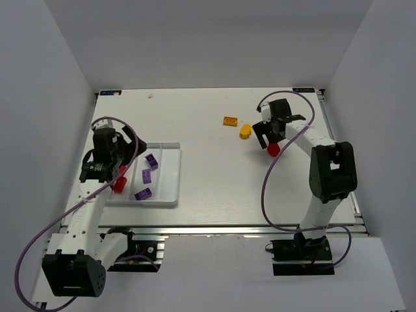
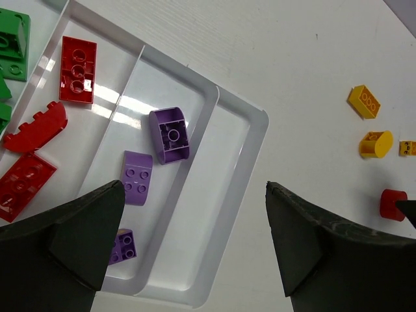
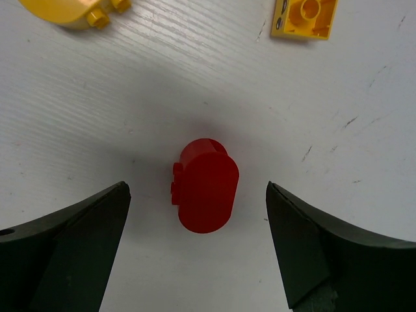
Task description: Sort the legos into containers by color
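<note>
The white tray (image 1: pixel 177 177) lies at the left. In the left wrist view its compartments (image 2: pixel 257 140) hold green bricks (image 2: pixel 13 39), red bricks (image 2: pixel 78 69) and three purple bricks (image 2: pixel 170 134); the rightmost compartment is bare. My left gripper (image 1: pixel 109 173) hangs open and empty above the tray (image 2: pixel 195 247). My right gripper (image 1: pixel 270 138) is open at the far right, its jaws (image 3: pixel 198 240) standing either side of a red rounded brick (image 3: pixel 207 185) on the table without touching it. A yellow rounded brick (image 1: pixel 245 131) and an orange brick (image 1: pixel 230 121) lie just beyond.
The red rounded brick (image 1: pixel 273 149) lies well to the right of the tray. The yellow rounded brick (image 3: pixel 71 10) and an upturned yellow-orange brick (image 3: pixel 304 16) sit just past my right fingers. White walls enclose the table.
</note>
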Available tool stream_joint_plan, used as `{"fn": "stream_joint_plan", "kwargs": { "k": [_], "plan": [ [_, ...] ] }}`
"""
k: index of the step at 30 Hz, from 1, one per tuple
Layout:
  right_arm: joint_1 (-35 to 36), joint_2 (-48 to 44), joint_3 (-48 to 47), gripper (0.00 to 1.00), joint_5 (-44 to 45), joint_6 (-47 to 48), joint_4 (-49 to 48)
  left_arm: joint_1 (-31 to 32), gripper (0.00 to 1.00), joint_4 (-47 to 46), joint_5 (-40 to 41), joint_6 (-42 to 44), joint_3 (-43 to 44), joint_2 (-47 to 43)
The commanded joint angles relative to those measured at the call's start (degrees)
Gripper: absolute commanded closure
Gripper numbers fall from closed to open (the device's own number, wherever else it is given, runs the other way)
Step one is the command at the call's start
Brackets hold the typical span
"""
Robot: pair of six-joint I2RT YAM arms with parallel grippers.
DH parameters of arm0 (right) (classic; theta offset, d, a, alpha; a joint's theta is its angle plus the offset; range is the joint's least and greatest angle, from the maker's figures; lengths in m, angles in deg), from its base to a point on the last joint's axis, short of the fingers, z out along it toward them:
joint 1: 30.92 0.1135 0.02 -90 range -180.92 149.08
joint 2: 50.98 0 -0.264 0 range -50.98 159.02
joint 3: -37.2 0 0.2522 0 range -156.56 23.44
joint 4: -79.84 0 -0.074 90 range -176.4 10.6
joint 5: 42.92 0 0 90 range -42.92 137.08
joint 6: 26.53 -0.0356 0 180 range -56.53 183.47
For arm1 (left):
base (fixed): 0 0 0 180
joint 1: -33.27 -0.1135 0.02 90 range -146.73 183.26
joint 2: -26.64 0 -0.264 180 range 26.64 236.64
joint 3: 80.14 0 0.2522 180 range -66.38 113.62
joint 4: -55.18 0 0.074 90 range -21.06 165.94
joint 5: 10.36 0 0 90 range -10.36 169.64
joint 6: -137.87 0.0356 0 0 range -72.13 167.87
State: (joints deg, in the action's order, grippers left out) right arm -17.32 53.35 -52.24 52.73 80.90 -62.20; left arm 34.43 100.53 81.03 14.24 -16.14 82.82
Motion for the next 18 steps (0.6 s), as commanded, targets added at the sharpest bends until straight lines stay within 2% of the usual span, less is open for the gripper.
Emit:
{"fn": "stream_joint_plan", "kwargs": {
  "k": [1,14,18],
  "plan": [
    [-0.51,1.48,-2.98,0.11,1.38,-1.69,1.11,-0.29,0.02,-0.92,-0.69,-0.82,0.04,-2.57],
    [-3.85,8.60,-5.27,0.19,-2.66,-3.98,3.83,-0.29,0.02,0.31,0.37,-1.18,1.09,-5.38],
    [-4.99,8.87,-4.92,0.33,-5.56,-3.90,4.80,-0.29,0.02,0.57,0.37,-1.53,1.35,-6.44]
  ]
}}
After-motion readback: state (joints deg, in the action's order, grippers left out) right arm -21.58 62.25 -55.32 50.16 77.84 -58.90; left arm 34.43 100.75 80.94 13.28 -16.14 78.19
